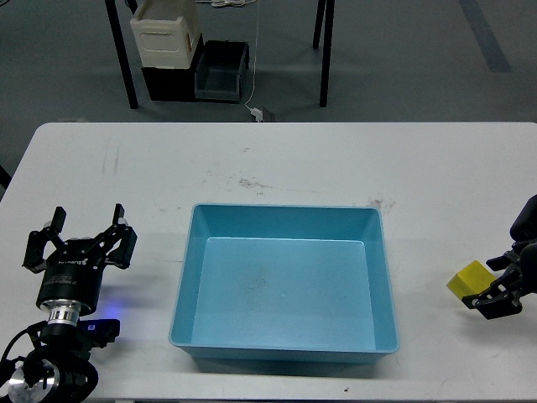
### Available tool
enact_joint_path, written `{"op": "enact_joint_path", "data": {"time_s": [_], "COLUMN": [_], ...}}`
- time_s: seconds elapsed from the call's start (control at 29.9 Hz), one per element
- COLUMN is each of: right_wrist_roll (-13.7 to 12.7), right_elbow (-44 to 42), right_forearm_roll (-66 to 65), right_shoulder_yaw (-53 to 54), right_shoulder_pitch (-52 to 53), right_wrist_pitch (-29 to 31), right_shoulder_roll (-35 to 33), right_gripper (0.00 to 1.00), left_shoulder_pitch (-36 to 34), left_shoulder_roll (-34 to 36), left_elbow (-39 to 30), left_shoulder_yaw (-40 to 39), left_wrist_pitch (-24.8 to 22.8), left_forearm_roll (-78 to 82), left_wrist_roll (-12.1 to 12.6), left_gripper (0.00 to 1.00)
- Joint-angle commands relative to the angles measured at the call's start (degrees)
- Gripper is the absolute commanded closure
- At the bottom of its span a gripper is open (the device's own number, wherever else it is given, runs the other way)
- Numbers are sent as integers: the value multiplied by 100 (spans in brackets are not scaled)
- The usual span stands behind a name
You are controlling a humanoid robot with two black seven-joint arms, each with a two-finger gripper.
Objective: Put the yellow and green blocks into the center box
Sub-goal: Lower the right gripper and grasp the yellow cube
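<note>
While the blue tray (pixel 284 285) sits empty, the yellow block (pixel 468 280) lies to its right. The right claw (pixel 495 294) grips the block. The left claw (pixel 80 239), left of the tray, is spread open.

The tray (pixel 285 285) looks like smooth light-blue plastic with a soft sheen, faintly scuffed on its floor. The table (pixel 277 164) is matt white, smooth but marked with grey smudges and scratches. The yellow block (pixel 469 280) has a plain, even matt face. The left hand (pixel 80 243) is matt black — with a ribbed, shiny metal ring below it.
</note>
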Motion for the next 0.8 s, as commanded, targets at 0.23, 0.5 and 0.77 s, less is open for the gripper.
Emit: {"op": "enact_joint_path", "data": {"time_s": [0.23,0.5,0.77], "right_wrist_roll": [0,0,0], "right_elbow": [-26,-237,-246], "right_forearm_roll": [-3,-3,-3], "right_shoulder_yaw": [13,145,119], "right_shoulder_pitch": [-155,-251,-278], "right_wrist_pitch": [-316,-395,-395], "right_shoulder_roll": [25,210,219], "right_gripper": [10,16,26], "left_shoulder_pitch": [0,-9,0], "left_shoulder_roll": [0,0,-8], "left_elbow": [-2,7,16], "left_shoulder_yaw": [-1,-18,-19], "left_wrist_pitch": [0,0,0], "left_forearm_roll": [-1,-1,-1], "left_wrist_roll": [0,-9,-9], "left_gripper": [0,0,0]}}
